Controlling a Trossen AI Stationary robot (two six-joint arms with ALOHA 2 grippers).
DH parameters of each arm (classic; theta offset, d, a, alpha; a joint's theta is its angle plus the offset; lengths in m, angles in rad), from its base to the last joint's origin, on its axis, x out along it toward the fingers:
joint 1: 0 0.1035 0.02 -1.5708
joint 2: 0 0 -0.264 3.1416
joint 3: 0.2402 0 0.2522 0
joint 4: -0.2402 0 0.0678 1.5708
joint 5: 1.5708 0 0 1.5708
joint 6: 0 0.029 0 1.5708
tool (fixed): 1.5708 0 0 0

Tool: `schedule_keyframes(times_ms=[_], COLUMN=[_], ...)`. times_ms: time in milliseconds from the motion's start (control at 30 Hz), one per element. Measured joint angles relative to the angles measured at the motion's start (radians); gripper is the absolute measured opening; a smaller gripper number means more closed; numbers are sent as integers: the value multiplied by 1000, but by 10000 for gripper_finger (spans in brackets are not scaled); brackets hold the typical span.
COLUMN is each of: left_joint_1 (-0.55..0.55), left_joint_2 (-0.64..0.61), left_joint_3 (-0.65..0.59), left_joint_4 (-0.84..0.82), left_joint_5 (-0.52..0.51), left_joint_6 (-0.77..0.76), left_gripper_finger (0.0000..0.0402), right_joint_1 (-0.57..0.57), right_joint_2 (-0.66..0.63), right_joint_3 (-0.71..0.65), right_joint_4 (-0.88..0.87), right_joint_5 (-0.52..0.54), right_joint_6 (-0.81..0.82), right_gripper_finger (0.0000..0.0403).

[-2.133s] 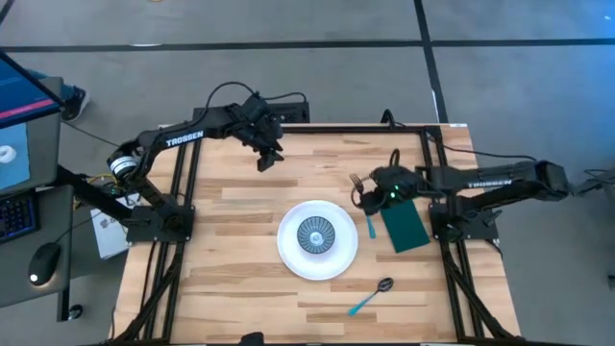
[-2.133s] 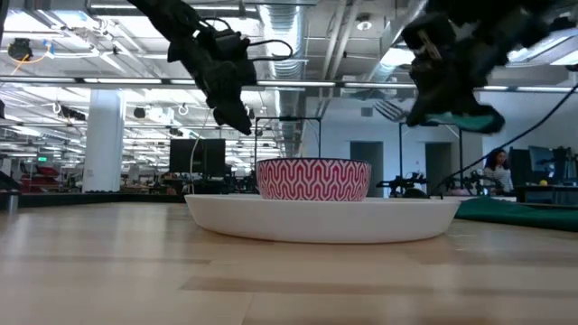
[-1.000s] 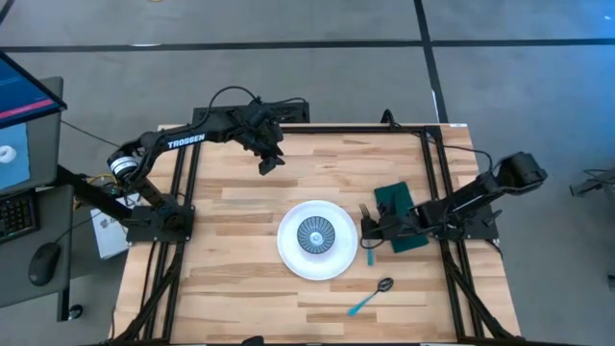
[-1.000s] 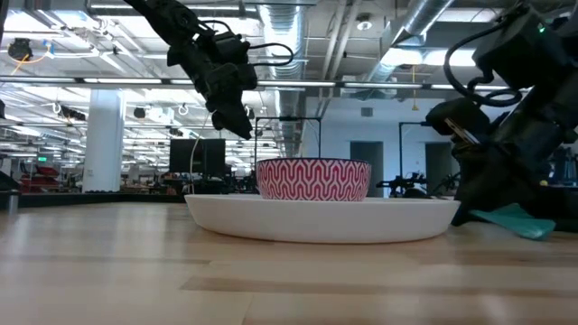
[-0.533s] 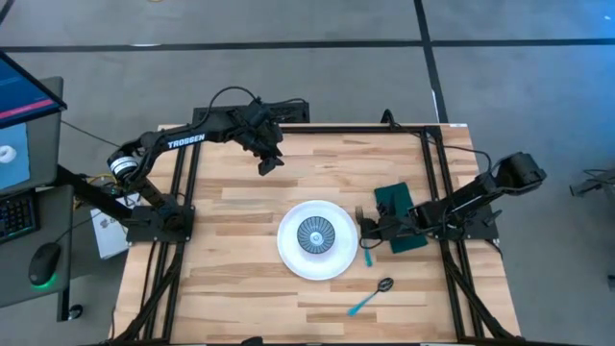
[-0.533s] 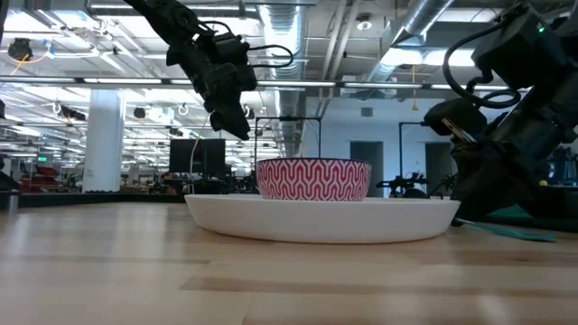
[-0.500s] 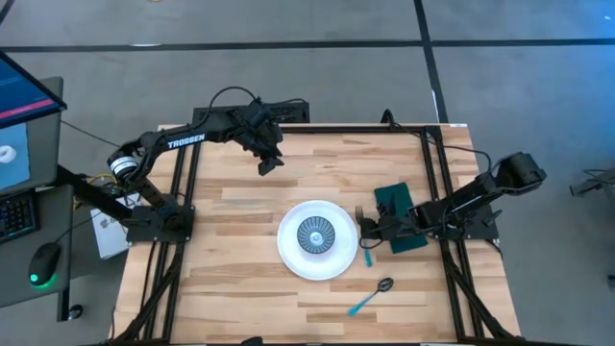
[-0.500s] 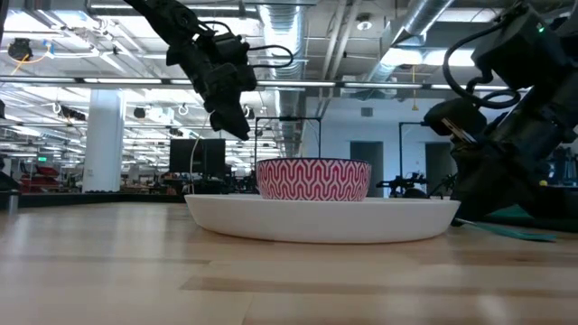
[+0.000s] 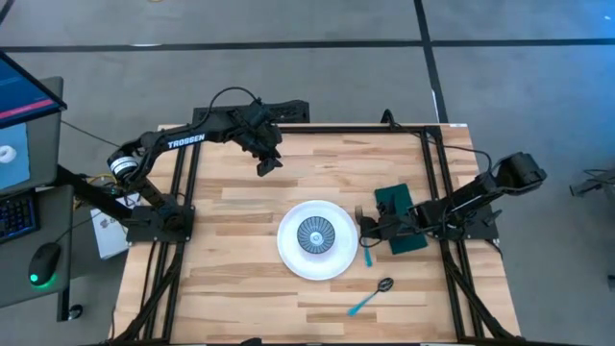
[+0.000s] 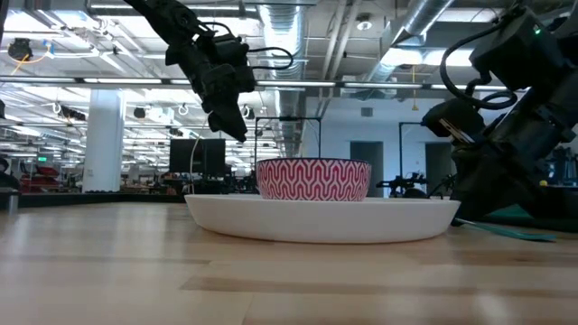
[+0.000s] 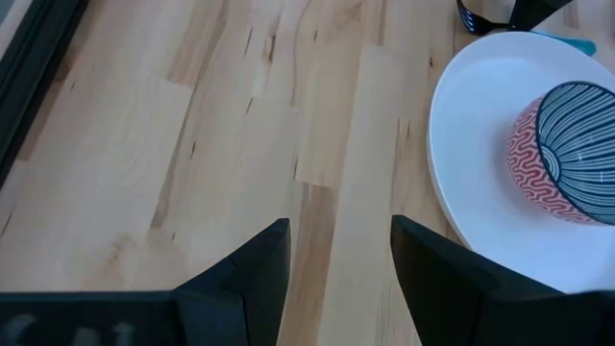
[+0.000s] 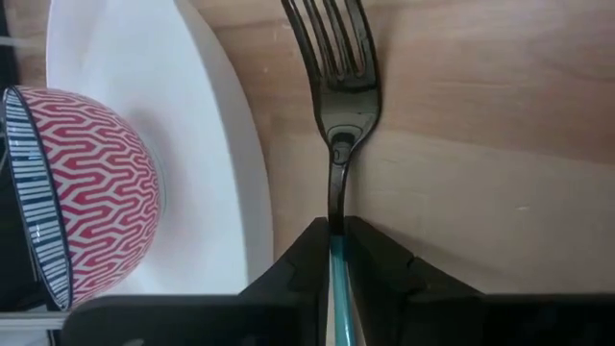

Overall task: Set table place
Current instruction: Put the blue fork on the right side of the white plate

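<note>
A white round plate [image 9: 317, 252] lies mid-table with a small bowl [image 9: 315, 234] in it, red zigzag outside [image 12: 96, 183] and blue-striped inside. My right gripper [image 9: 370, 231] is low at the plate's right rim, shut on a turquoise-handled fork [image 12: 333, 86] whose dark tines point toward the far edge. A dark green cloth [image 9: 404, 226] lies flat just to its right. A turquoise-handled spoon [image 9: 370, 298] lies nearer the front edge. My left gripper [image 9: 264, 163] hovers open and empty above the table's far left part; its fingers are apart in the left wrist view [image 11: 336, 259]. My right gripper pinches the fork's turquoise handle [image 12: 337, 255] between its two fingers, just behind the dark neck. The fingers come slanting down from the table's right. The fork lies level along the plate's right rim, at tabletop height; whether it rests on the wood I cannot tell.
The black metal frame [image 9: 437, 163] runs along the table's edges. Bare plank tabletop [image 9: 221, 240] lies left of the plate and in front of it. The right arm [image 9: 471, 197] stretches low over the cloth.
My right gripper has gone down and slightly toward the plate with the fork. The fork's handle, tilted up a second ago, now lies level at tabletop height beside the plate's rim. The gripper stays shut on it.
</note>
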Motion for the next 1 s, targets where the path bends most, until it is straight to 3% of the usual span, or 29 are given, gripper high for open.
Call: schedule_keyframes(times_ms=[300, 700, 1000], left_joint_1=[0, 0, 0], left_joint_2=[0, 0, 0], left_joint_3=[0, 0, 0], left_joint_4=[-19, -21, -24], left_joint_5=[0, 0, 0], left_joint_6=[0, 1, 1], left_gripper_finger=[171, 171, 171], right_joint_1=[0, -1, 0], right_joint_2=[-36, -41, -42], right_joint_3=[-4, -4, -1], right_joint_4=[-11, 30, 17], right_joint_5=[-35, -77, -101], right_joint_6=[-35, -80, -80], right_gripper_finger=[74, 161, 177])
